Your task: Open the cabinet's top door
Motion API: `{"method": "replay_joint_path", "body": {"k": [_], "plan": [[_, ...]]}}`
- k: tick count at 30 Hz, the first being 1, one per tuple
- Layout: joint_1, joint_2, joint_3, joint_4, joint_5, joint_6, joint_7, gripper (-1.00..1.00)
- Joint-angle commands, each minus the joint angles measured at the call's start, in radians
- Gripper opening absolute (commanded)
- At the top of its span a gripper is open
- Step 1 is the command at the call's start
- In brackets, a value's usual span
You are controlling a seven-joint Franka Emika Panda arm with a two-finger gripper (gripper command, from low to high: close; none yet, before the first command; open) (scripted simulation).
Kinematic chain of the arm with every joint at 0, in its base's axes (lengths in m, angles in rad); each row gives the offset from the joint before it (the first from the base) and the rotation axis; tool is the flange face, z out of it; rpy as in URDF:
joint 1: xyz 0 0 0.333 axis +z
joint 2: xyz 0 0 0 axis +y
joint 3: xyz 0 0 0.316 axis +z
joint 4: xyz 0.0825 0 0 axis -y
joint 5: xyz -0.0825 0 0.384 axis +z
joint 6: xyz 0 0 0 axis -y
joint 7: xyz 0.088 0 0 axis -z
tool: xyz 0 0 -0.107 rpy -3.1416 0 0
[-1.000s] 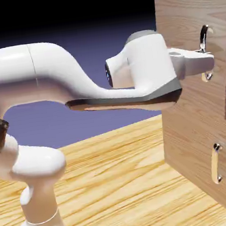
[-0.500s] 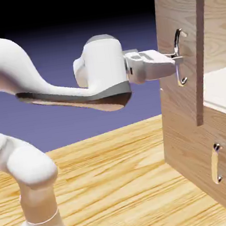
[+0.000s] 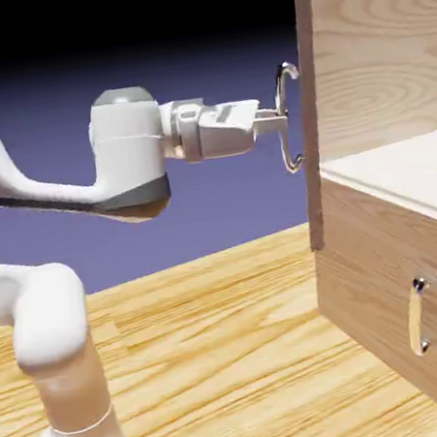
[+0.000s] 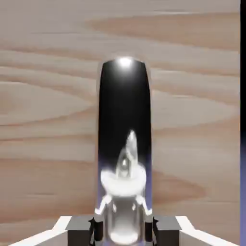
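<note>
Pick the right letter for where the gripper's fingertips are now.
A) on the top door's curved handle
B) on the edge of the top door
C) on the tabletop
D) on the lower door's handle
A: the gripper's fingertips are closed around the curved silver handle of the top door, and in the hand view that handle runs down between them.

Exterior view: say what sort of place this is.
Likely a simulated robotics test scene: a white robot arm pulls a handle on a wood-grain cabinet, set on a wooden surface before a plain blue-violet backdrop.
</note>
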Motion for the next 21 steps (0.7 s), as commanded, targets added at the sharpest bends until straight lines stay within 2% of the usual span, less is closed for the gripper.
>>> {"method": "replay_joint_path", "body": {"k": [1, 12, 21], "plan": [[-0.006, -0.02, 0.023, -0.015, 0.045, -0.02, -0.025, -1.0], [0.038, -0.206, 0.331, -0.101, 0.523, -0.374, -0.234, -1.0], [0.046, -0.196, 0.657, 0.004, 0.842, -0.749, -0.273, -1.0]]}}
